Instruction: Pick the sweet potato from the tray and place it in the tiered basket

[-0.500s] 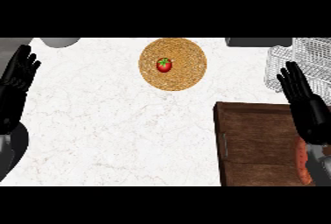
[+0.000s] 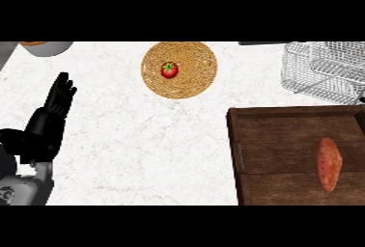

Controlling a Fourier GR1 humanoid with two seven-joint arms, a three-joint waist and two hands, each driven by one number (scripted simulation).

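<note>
Alone on the dark wooden tray [image 2: 285, 130], the sweet potato [image 2: 329, 164] lies untouched, its long axis running toward and away from the robot, one tapered end pointing up the counter and the other down toward the robot; it rests on the tray's far-right part, well apart from the only hand in view; the left hand [image 2: 50, 123] is at the counter's opposite side, fingers straight and pointing up the counter, holding nothing, moving rightward near the left edge; from that hand the sweet potato lies far across to the right and slightly nearer the robot, with bare white counter [image 2: 143, 144] and the tray's left wall between them; the right hand shows nowhere in the head view, yet the vegetable sits on the robot's right, so by position the right arm looks the better placed to take it, likely closing across the narrow width; beyond the tray, farther up the counter and also far to the right of the left hand, the wire tiered basket [image 2: 324, 70] waits near the tray's upper edge; counted: one sweet potato, one tray, one basket, one woven mat [image 2: 192, 84] carrying one tomato [image 2: 169, 70], and one bowl [image 2: 46, 47] cut by the top-left corner.
</note>
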